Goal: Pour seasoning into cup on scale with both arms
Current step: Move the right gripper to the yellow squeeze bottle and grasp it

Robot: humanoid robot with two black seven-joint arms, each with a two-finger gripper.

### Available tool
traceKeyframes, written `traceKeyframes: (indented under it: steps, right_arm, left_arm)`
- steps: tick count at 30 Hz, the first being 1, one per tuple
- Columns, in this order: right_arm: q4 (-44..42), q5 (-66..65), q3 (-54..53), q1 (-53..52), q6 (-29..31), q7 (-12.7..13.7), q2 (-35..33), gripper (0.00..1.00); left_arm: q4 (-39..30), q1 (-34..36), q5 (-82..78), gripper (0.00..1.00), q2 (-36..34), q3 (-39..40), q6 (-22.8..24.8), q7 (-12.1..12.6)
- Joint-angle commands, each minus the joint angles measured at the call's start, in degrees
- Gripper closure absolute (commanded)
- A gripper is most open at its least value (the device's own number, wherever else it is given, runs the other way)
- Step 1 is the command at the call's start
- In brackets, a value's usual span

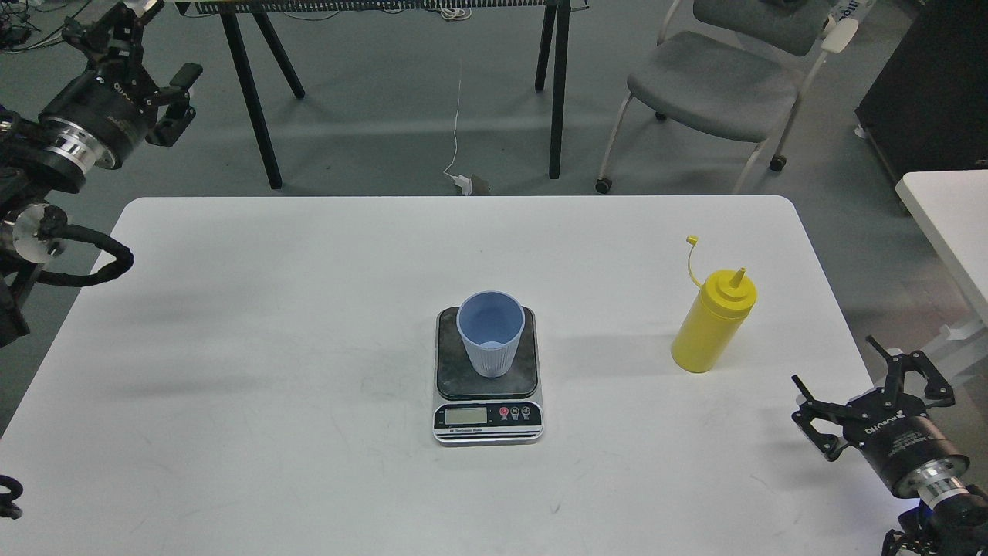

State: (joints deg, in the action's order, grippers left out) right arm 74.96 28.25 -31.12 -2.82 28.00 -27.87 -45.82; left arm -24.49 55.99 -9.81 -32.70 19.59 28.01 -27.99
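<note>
The light blue ribbed cup (490, 332) stands upright on the dark platform of the scale (487, 405) in the middle of the white table (270, 324). The yellow squeeze bottle (712, 323) stands upright to the right of the scale, nozzle up, with its tethered cap hanging off to the left. My left gripper (131, 46) is open and empty, raised past the table's far left corner. My right gripper (868, 386) is open and empty at the table's right front edge, well below and right of the bottle.
A grey chair (725, 69) and black table legs (556, 85) stand on the floor behind the table. A second white table (945, 208) edge shows at the right. A cable (459, 116) hangs down behind the table.
</note>
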Motion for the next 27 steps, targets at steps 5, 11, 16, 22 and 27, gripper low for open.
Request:
traceKeyframes:
  steps: [5, 11, 16, 22, 27]
  right_arm:
    - [-1.22, -1.61, -0.60, -0.69, 0.00, -0.13, 8.98, 0.00]
    - [-4.82, -4.95, -3.68, -1.48, 0.00, -0.13, 15.75, 0.00]
    - [-8.86, -7.41, -4.03, -2.89, 0.00, -0.13, 19.09, 0.00]
    - [-11.06, -10.93, -5.70, -3.24, 0.00, -0.13, 22.97, 0.00]
    - [-13.09, -12.95, -7.20, -4.99, 0.00, -0.13, 25.16, 0.00]
  left_arm:
    - [-0.03, -0.88, 0.23, 0.15, -0.17, 0.45, -0.01, -0.01]
    - [-0.03, -0.97, 0.23, 0.15, -1.40, 1.60, -0.01, -0.01]
    - [-0.12, -0.97, 0.14, 0.15, -2.55, 1.68, -0.01, -0.01]
    - [-0.12, -0.97, 0.05, 0.15, -3.25, 1.51, -0.01, -0.01]
    - [-0.12, -1.06, 0.05, 0.14, -3.43, 1.51, -0.01, -0.01]
